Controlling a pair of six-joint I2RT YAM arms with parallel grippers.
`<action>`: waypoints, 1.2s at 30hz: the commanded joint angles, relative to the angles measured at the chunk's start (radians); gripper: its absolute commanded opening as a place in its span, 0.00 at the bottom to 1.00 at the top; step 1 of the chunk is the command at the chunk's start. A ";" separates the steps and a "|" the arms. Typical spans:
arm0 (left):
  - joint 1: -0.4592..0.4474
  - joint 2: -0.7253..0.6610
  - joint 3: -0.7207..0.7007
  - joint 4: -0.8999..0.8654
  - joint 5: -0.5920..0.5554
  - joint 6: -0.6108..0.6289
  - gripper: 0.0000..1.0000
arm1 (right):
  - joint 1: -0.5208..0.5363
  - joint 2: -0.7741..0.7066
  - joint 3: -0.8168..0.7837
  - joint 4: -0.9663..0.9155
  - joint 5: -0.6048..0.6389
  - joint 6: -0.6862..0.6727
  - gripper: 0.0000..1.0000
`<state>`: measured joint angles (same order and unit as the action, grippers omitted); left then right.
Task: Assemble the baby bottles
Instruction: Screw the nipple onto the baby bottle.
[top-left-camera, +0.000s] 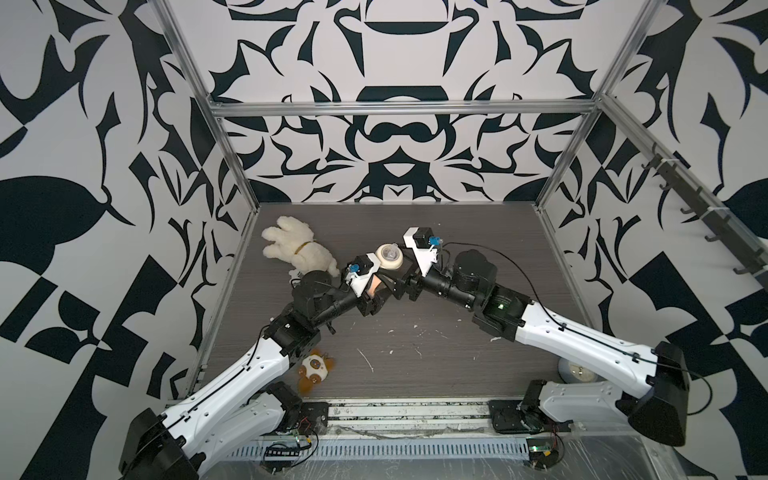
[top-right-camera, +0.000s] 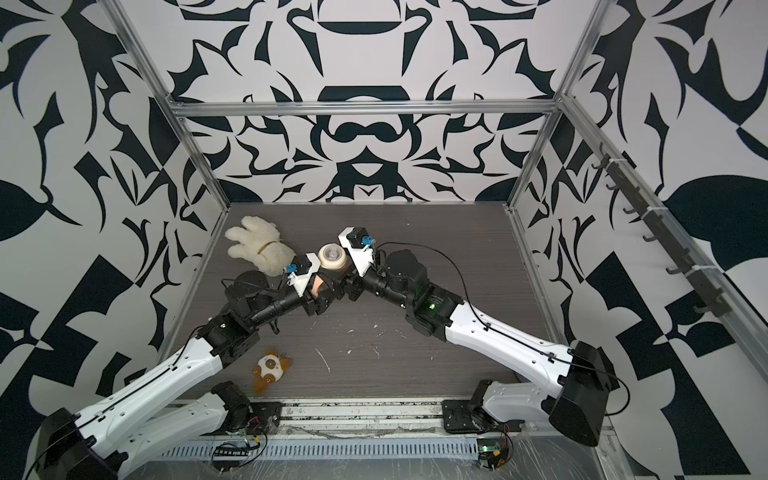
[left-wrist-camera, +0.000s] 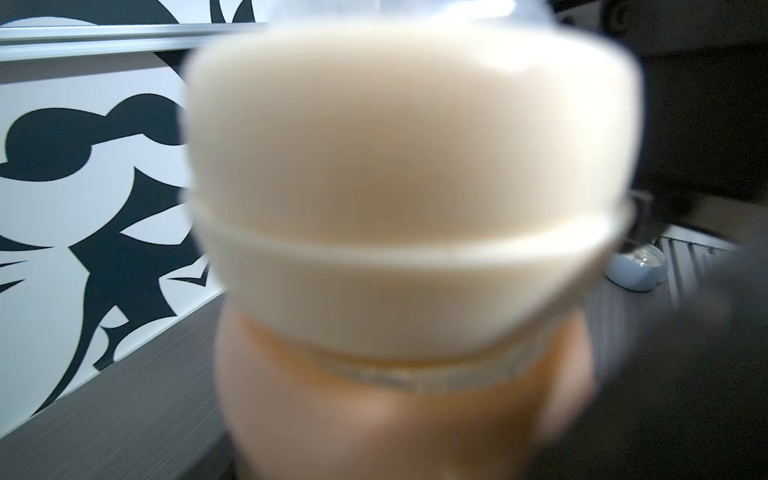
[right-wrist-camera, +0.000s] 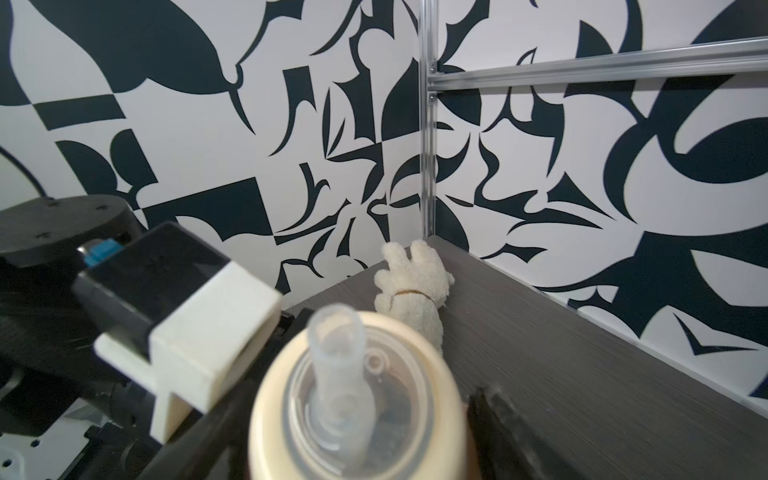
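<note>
The baby bottle (top-left-camera: 389, 258) is seen upright near the middle of the bench (top-left-camera: 478, 241), its cream collar (top-right-camera: 332, 258) and clear spout (right-wrist-camera: 334, 361) uppermost and its peach lower part (top-right-camera: 318, 287) beneath. That lower part is grasped by the jaws of the left gripper (top-left-camera: 379, 291), which is brought in from seven o'clock. The collar is flanked by the jaws of the right gripper (top-left-camera: 398, 277), reaching in from four o'clock; whether they are clenched on it or released cannot be told, as one dark finger (right-wrist-camera: 519, 436) is shown just beside the collar's rim. A white plush toy (top-left-camera: 299, 249) is laid at ten o'clock of the bottle, a brown-and-white plush toy (top-left-camera: 313, 370) at seven o'clock near the bench's front edge, and a pale round clock (top-left-camera: 577, 372) at four o'clock under the right arm.
</note>
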<state>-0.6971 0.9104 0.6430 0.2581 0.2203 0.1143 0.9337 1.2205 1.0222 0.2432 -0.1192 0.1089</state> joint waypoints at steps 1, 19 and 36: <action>-0.005 -0.013 0.014 0.126 0.034 0.000 0.00 | 0.032 -0.051 -0.011 -0.117 -0.045 -0.070 0.90; 0.076 0.020 0.080 -0.014 0.489 -0.049 0.00 | -0.217 -0.161 0.213 -0.596 -0.589 -0.291 0.88; 0.074 0.040 0.101 -0.040 0.590 -0.049 0.00 | -0.262 0.004 0.329 -0.450 -0.851 -0.243 0.81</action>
<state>-0.6254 0.9516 0.7120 0.2104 0.7822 0.0673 0.6830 1.2522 1.3182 -0.3027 -0.8772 -0.1699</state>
